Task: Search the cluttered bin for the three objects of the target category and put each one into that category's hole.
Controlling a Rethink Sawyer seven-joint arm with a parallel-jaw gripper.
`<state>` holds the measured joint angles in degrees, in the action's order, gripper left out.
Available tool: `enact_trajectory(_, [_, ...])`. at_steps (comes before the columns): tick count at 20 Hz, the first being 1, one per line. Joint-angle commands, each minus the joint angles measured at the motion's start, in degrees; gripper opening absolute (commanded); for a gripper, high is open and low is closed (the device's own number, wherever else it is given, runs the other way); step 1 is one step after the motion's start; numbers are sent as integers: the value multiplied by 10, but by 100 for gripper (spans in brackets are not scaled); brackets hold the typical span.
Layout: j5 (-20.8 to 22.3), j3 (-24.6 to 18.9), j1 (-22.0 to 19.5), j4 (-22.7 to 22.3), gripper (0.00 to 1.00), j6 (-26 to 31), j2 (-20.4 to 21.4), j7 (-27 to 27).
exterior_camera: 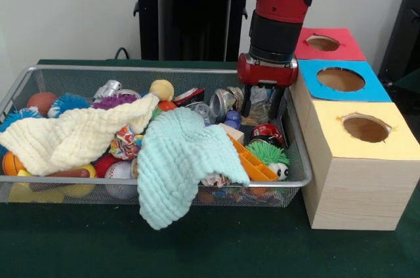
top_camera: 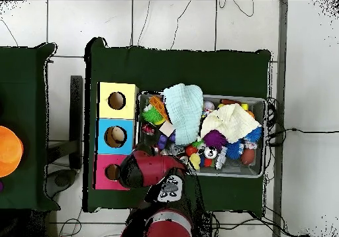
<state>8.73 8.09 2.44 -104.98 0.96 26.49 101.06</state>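
Observation:
My gripper (exterior_camera: 263, 103) hangs inside the far right corner of the wire bin (exterior_camera: 131, 70), close to the wooden box. It is open, its fingers (exterior_camera: 249, 99) straddling a crumpled clear-silver item (exterior_camera: 261, 102). A silver can (exterior_camera: 222, 104) lies just left of it and a red and black can (exterior_camera: 267, 133) just in front. The box carries a red hole (exterior_camera: 322, 43), a blue hole (exterior_camera: 340, 79) and a yellow hole (exterior_camera: 365, 128). In the overhead view the red arm (top_camera: 153, 169) covers the gripper, over the bin's lower left corner.
A cream cloth (exterior_camera: 79, 135) and a mint cloth (exterior_camera: 180, 160) cover much of the clutter; the mint one droops over the front rim. Around them lie a green fuzzy toy (exterior_camera: 268, 153), an orange plastic piece (exterior_camera: 252, 160), balls and fuzzy toys. The box (top_camera: 116, 136) adjoins the bin.

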Motion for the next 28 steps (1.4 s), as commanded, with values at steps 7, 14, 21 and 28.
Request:
enact_trajectory(7, [26,-75,-28,-8,100,37,1,42])
enact_trajectory(14, [36,-107,-54,-18,100,74,-19,21])
enact_trajectory(21, [59,-131,-85,-14,100,73,-54,11])
enact_trajectory(28, [69,-126,-89,-6,100,92,-68,8])
